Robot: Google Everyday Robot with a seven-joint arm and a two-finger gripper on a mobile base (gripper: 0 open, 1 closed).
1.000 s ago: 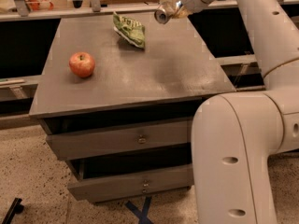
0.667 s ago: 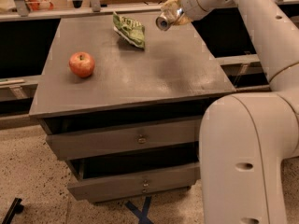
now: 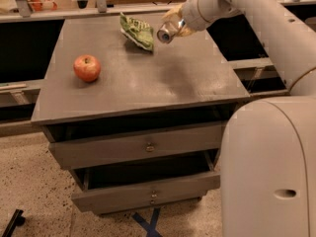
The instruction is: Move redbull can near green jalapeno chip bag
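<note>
Nearby: redbull can [image 3: 167, 32] clasped at the green jalapeno chip bag [image 3: 138, 31]

The pincer [image 3: 174, 24] was found over the far right part of the grey desk [image 3: 148, 85], carried on the white arm [image 3: 256, 14] that was stretched in from the upper right. It was closed on the redbull can, which was gripped at its far end and tilted, with one round end turned toward the camera and down to the left. The can was not touching the desk top. The green jalapeno chip bag was laid crumpled on the far middle of the desk, just to the left of the can, with only a narrow gap left between the two. A red apple [image 3: 87, 67] was set upright near the left edge of the desk, well apart from both the bag and the can. Below the desk top two drawers were fitted: the upper drawer [image 3: 148, 147] was pulled slightly out, and the lower drawer [image 3: 148, 194] was drawn out further. A large white part of the robot's arm was placed at the lower right, in front of the desk's right corner, above a speckled floor [image 3: 34, 181]
</note>
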